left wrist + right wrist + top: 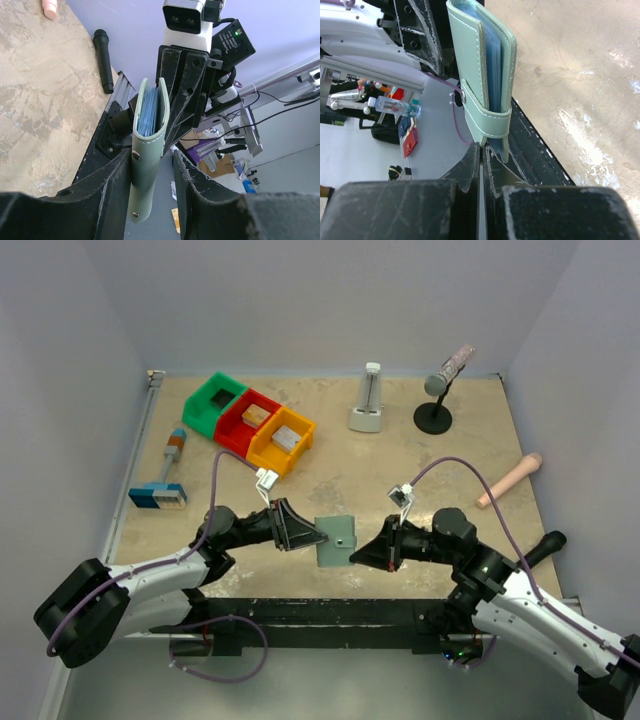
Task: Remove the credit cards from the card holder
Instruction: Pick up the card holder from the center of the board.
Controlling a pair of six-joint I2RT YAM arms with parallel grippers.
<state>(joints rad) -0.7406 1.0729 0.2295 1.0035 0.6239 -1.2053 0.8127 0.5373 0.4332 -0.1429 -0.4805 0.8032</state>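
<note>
Over the near edge of the table (pixel 420 480), the right claw (pixel 356 552) is pinching the holder (pixel 335 542) by one edge, jaws pressed tight. The left claw (pixel 320 537) is straddling the opposite edge, half-wide, one finger touching and the other just apart. The cards (pixel 149 112) are sitting inside, blue edges showing. The step in hand looks like securing the holder. The next move probably calls for unsnapping the strap (pixel 487 117) and spreading the panels.

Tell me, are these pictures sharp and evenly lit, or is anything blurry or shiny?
Top view: soft, even light, everything crisp, only faint shadows. Left wrist view: the wallet is sharp, while the near fingers are dark and blurry. Right wrist view: the wallet is sharp again, with bright glare patches on the table.
</note>
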